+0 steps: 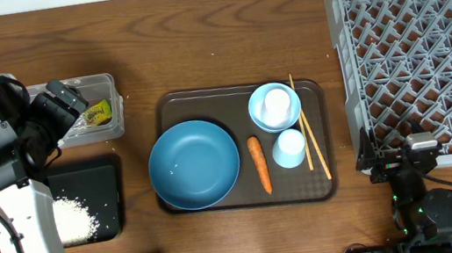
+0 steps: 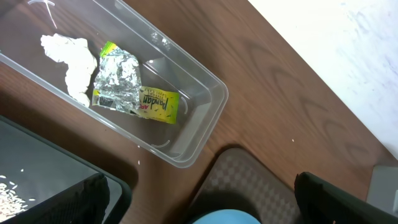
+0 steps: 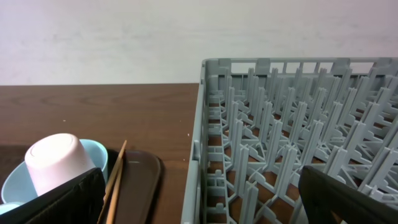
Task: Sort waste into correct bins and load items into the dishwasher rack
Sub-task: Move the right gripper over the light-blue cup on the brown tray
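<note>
**Left gripper empty over the tub; the carrot looks like your next pick.**
Your left gripper hangs with jaws spread and nothing in them above the clear tub near the table's left edge. The yellow-green packet and silver wrapper lie inside it. The right gripper, likewise spread and empty, sits by the dishwasher rack's near-left corner. The carrot lies on the brown serving tray, between the dark-blue bowl and a pale-blue cup. Grip it across its narrow width at mid-length, clear of the bowl's rim, then set it in the black tray beside the rice.
</note>
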Robot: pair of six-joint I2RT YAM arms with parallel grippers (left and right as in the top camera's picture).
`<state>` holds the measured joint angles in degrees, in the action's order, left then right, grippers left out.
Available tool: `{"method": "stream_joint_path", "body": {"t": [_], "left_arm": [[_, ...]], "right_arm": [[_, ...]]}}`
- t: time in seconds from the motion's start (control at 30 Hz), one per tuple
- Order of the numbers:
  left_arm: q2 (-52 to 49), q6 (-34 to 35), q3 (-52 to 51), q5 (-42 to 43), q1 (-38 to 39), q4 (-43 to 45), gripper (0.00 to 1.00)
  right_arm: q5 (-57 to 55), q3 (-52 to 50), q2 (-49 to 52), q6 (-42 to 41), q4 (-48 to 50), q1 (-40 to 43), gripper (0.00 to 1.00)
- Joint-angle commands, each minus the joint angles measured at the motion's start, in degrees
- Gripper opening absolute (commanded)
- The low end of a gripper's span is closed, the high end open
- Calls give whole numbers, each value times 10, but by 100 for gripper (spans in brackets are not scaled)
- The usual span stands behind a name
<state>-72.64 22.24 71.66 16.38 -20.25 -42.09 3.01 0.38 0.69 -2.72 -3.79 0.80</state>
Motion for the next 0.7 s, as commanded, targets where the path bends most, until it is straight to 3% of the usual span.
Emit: {"method": "stream_joint_path", "body": {"t": [0.0, 0.1, 0.23, 0.4, 0.5, 0.67], "left_arm": [[-3, -5, -2, 5, -3, -1, 98], [-3, -5, -2, 5, -3, -1, 98], [-3, -5, -2, 5, -3, -1, 98], [-3, -5, -2, 5, -3, -1, 98], [-3, -5, -2, 5, -3, -1, 98], [-3, -5, -2, 5, -3, -1, 98]], "right_arm": [[-1, -1, -3, 6, -1, 3, 99], [55, -1, -3, -66, 21, 3, 99], [195, -1, -3, -273, 48, 3, 99], [237, -1, -3, -465, 46, 3, 99], [238, -1, -3, -536, 50, 3, 99], [247, -1, -3, -541, 79, 3, 99]]}}
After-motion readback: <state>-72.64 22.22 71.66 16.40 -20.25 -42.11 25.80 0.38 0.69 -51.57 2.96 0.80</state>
